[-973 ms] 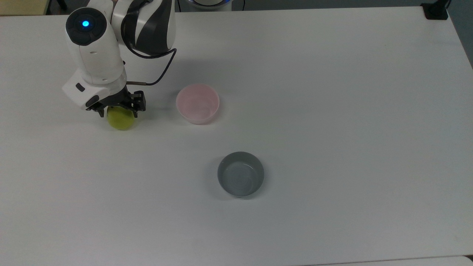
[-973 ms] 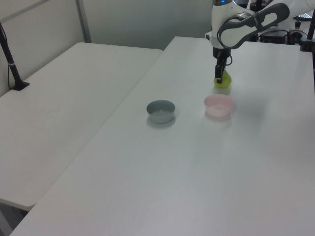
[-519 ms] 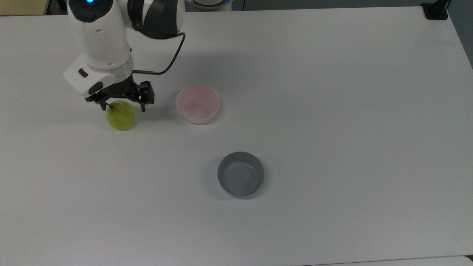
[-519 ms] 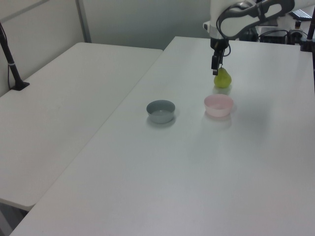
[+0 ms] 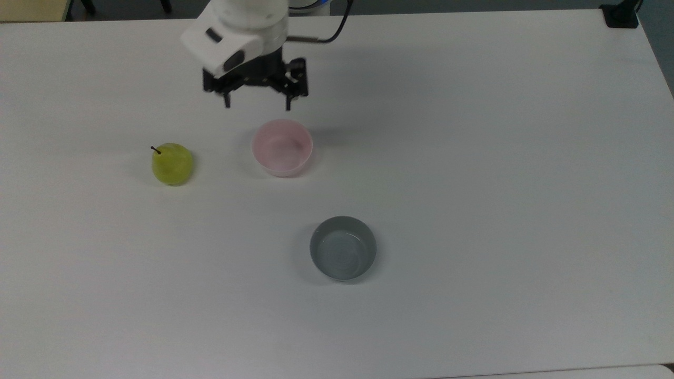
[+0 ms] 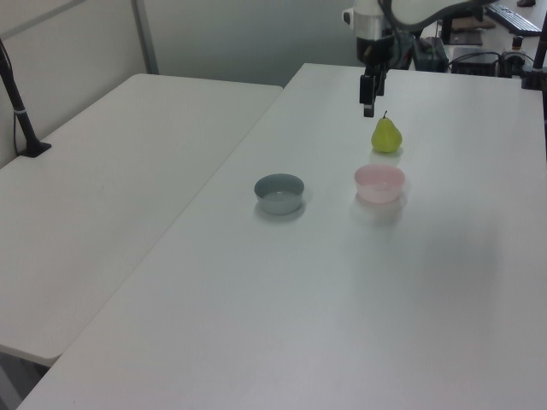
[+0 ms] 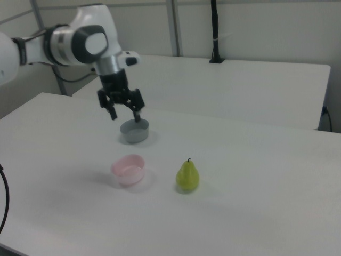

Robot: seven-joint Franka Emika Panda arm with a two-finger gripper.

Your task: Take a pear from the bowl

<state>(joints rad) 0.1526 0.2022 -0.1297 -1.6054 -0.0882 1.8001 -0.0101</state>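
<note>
Though clear of the bowl [image 5: 281, 147], pear [image 5: 171, 164] upright on table [image 5: 474, 158], stem skyward.

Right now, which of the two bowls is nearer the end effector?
The pale pink bowl: it sits just below the open end effector in the top view. The grey bowl lies farther down the table.

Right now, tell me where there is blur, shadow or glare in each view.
Top view: the gripper is motion-smeared, the pear crisp with a faint shadow. Left view: the pink bowl throws a soft shadow on the table. Right view: the grey bowl looks sharp; no strong glare.
</note>
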